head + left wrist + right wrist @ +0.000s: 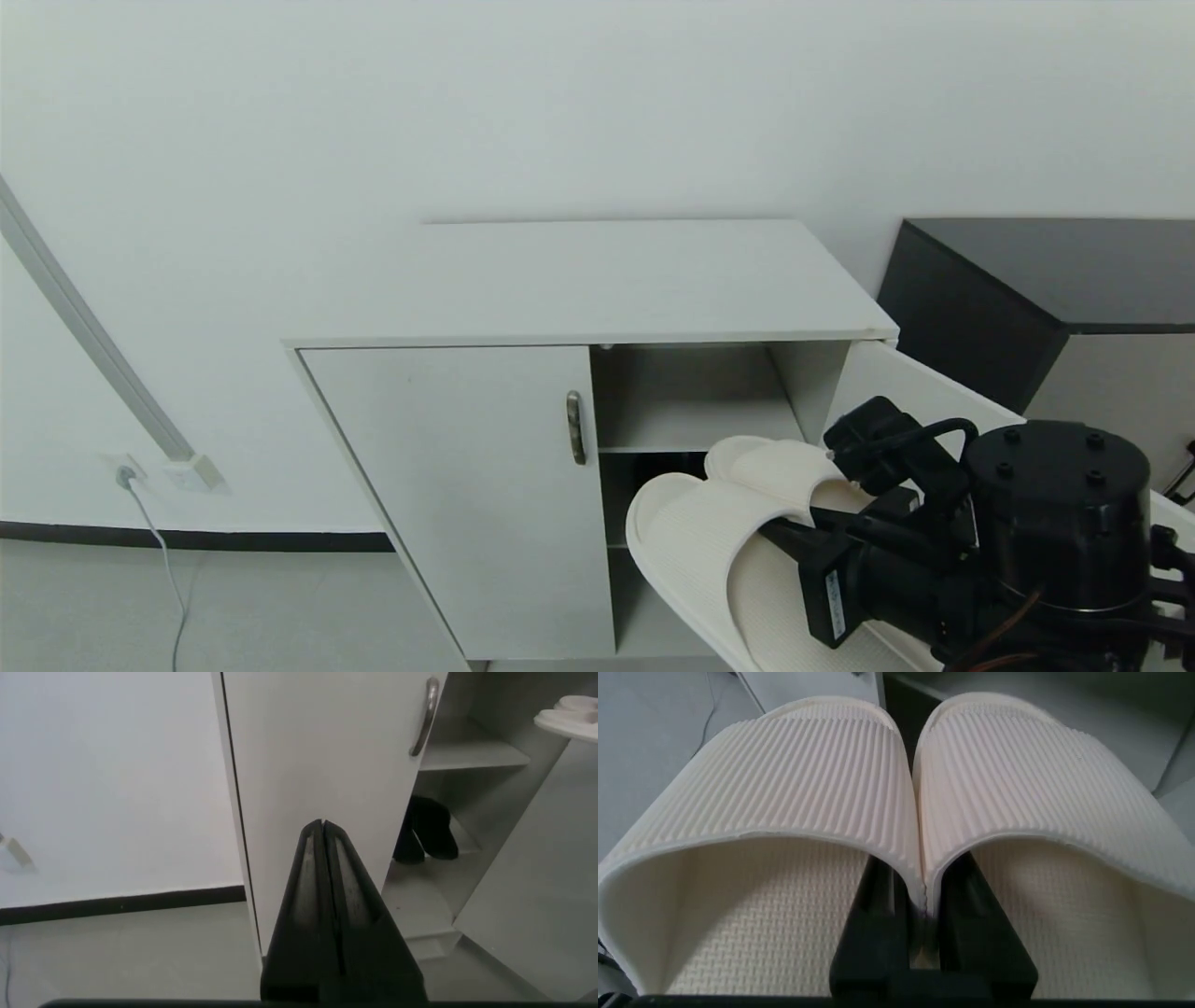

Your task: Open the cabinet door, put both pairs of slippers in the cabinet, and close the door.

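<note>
A white cabinet [597, 280] stands against the wall, its left door [467, 485] closed and its right door [924, 387] swung open. My right gripper [794, 534] is shut on a pair of white slippers [709, 532], pinching their inner straps [915, 812] together. It holds them just in front of the open compartment, toes toward the middle shelf [691, 434]. A pair of black slippers [430, 831] rests on a lower shelf inside. My left gripper [322, 831] is shut and empty, low in front of the closed left door [318, 756].
A black cabinet [1027, 289] stands right of the white one, close behind the open door. The closed door has a metal handle [576, 427]. A wall socket with a cable [126, 476] sits low on the left, above bare floor [233, 607].
</note>
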Robot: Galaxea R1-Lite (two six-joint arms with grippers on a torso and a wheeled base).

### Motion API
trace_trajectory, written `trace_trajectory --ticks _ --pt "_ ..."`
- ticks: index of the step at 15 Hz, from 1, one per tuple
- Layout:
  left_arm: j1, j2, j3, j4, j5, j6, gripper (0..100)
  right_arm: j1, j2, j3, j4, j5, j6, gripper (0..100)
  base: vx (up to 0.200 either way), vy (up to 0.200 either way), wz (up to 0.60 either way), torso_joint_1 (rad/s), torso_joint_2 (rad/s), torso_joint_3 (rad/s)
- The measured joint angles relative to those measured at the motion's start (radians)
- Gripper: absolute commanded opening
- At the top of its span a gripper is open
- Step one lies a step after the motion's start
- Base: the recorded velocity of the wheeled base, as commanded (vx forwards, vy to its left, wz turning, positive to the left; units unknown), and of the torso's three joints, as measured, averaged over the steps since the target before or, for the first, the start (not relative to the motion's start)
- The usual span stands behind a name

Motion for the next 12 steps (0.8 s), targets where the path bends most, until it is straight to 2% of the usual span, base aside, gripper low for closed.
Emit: trace_trajectory --ticks 7,12 --pt "0.0 0.0 0.0 0.0 0.0 0.0 0 0.007 0.0 0.007 0.0 0.0 -0.001 0 0.0 0.0 0.0 -0.153 0.48 0.33" --pt "0.0 0.0 0.0 -0.001 0.0 0.0 0 0.008 0.0 0.009 -0.001 0.0 -0.001 0 0.0 0.0 0.0 -0.095 0.45 0.354"
